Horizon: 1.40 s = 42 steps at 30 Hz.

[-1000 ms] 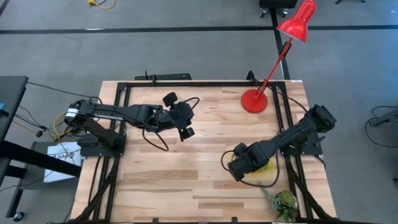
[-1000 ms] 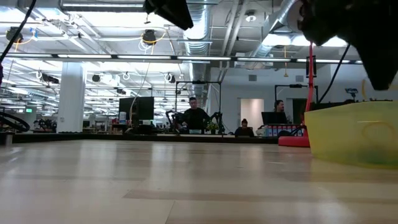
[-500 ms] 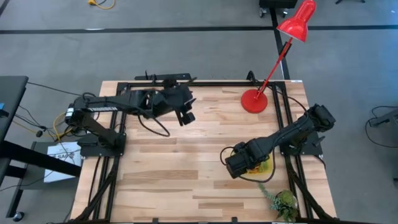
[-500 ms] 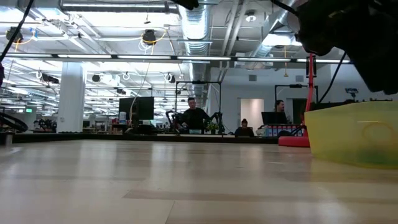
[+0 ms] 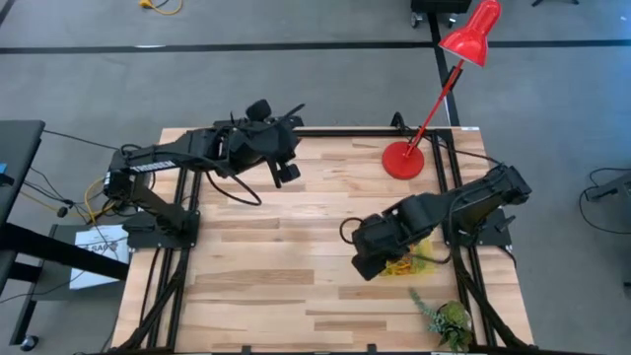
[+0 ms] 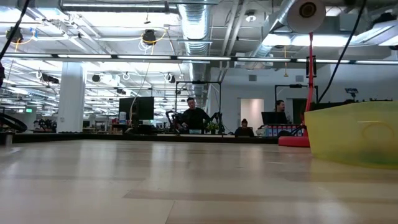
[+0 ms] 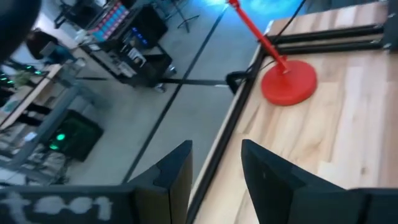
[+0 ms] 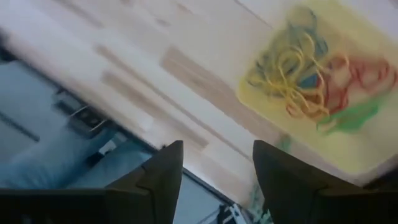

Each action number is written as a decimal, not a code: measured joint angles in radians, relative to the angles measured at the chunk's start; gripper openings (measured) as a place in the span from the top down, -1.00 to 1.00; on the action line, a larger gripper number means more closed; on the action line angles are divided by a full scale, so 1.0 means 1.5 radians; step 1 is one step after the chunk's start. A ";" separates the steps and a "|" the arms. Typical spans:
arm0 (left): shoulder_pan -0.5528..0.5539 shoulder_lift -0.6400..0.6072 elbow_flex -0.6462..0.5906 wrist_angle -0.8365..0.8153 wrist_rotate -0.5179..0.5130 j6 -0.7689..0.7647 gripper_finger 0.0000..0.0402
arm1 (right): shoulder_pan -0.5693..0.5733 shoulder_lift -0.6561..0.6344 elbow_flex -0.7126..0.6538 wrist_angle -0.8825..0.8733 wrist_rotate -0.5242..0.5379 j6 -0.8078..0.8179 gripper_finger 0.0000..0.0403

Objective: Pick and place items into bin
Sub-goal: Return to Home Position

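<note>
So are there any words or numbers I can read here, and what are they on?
Nothing reads clearly.
White letters on the left hand: too blurred to read.
Dark print on the white sheet: too small to read.

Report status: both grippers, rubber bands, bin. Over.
Left gripper open, empty, near the wooden table's back edge. Right gripper open, empty, beside the shallow translucent yellow plastic bin. Coloured rubber-band loops piled inside it. Green plant sprig close by, not blocking.

Rubber bands [image 8: 292, 71] lie in the bin [image 6: 351, 134], at the right side of the table [image 5: 266, 266]. Behind it stands the lamp base [image 5: 402, 160]; before it, at the front edge, the plant sprig [image 5: 447, 319].
</note>
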 joint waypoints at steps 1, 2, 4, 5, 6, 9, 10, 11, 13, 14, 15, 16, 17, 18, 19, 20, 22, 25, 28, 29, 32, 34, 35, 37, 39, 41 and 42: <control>0.000 0.000 0.007 -0.013 -0.007 0.000 0.36 | -0.001 0.000 0.022 -0.006 0.008 -0.026 0.08; 0.000 0.000 0.016 -0.027 -0.012 0.000 0.36 | -0.001 0.000 0.043 -0.010 0.015 -0.053 0.08; 0.001 -0.003 0.035 -0.065 -0.024 0.000 0.36 | -0.004 0.000 0.079 -0.014 0.017 -0.111 0.10; 0.001 -0.005 0.050 -0.089 -0.027 0.000 0.36 | -0.006 0.000 0.094 -0.011 0.015 -0.141 0.10; 0.001 -0.010 0.065 -0.120 -0.027 0.000 0.36 | -0.008 0.000 0.108 -0.010 0.011 -0.171 0.11; 0.001 -0.025 0.109 -0.209 -0.027 -0.024 0.36 | -0.013 -0.001 0.132 -0.006 0.016 -0.266 0.12; 0.001 -0.031 0.120 -0.240 -0.027 -0.032 0.36 | -0.015 -0.001 0.134 -0.007 0.026 -0.282 0.12; 0.001 -0.039 0.129 -0.259 -0.026 -0.032 0.36 | -0.018 -0.001 0.134 -0.009 0.046 -0.285 0.13; 0.001 -0.058 0.137 -0.285 -0.026 -0.023 0.36 | -0.025 0.000 0.134 -0.020 0.108 -0.290 0.13; 0.001 -0.070 0.139 -0.296 -0.027 -0.019 0.36 | -0.035 0.000 0.134 -0.027 0.138 -0.294 0.12; 0.001 -0.081 0.139 -0.308 -0.029 -0.011 0.36 | -0.047 0.000 0.134 -0.033 0.164 -0.298 0.12; 0.001 -0.090 0.139 -0.321 -0.033 -0.007 0.36 | -0.062 0.000 0.134 -0.038 0.181 -0.305 0.12; 0.001 -0.101 0.139 -0.339 -0.032 -0.026 0.36 | -0.080 0.000 0.134 -0.038 0.184 -0.320 0.12; 0.001 -0.112 0.138 -0.366 -0.032 -0.056 0.36 | -0.098 -0.003 0.134 -0.036 0.177 -0.342 0.12; 0.001 -0.120 0.138 -0.389 -0.036 -0.086 0.36 | -0.116 -0.008 0.134 -0.036 0.161 -0.364 0.12; 0.001 -0.128 0.138 -0.403 -0.049 -0.114 0.36 | -0.135 -0.015 0.134 -0.036 0.136 -0.389 0.12; 0.008 -0.152 0.138 -0.440 -0.082 -0.163 0.36 | -0.174 -0.036 0.134 -0.043 0.078 -0.425 0.13; 0.019 -0.203 0.138 -0.469 -0.085 -0.234 0.36 | -0.222 -0.079 0.134 -0.061 0.050 -0.469 0.13; 0.029 -0.255 0.139 -0.479 -0.025 -0.291 0.36 | -0.248 -0.135 0.134 -0.061 0.106 -0.530 0.12; 0.030 -0.273 0.137 -0.484 -0.008 -0.302 0.36 | -0.253 -0.160 0.129 -0.046 0.132 -0.558 0.11; 0.030 -0.318 0.113 -0.477 0.003 -0.333 0.36 | -0.252 -0.237 0.081 0.094 0.206 -0.649 0.10; 0.030 -0.355 0.074 -0.470 0.004 -0.360 0.36 | -0.254 -0.291 0.016 0.214 0.192 -0.707 0.10; 0.030 -0.375 0.046 -0.460 0.006 -0.373 0.36 | -0.255 -0.320 -0.022 0.269 0.174 -0.727 0.10; 0.030 -0.424 -0.025 -0.419 0.014 -0.397 0.36 | -0.260 -0.378 -0.111 0.344 0.147 -0.739 0.10; 0.030 -0.482 -0.122 -0.342 0.033 -0.402 0.36 | -0.265 -0.437 -0.208 0.411 0.145 -0.718 0.10; 0.030 -0.546 -0.235 -0.242 0.053 -0.402 0.36 | -0.273 -0.494 -0.311 0.470 0.147 -0.688 0.11; 0.030 -0.579 -0.294 -0.184 0.064 -0.402 0.36 | -0.277 -0.520 -0.365 0.521 0.148 -0.675 0.11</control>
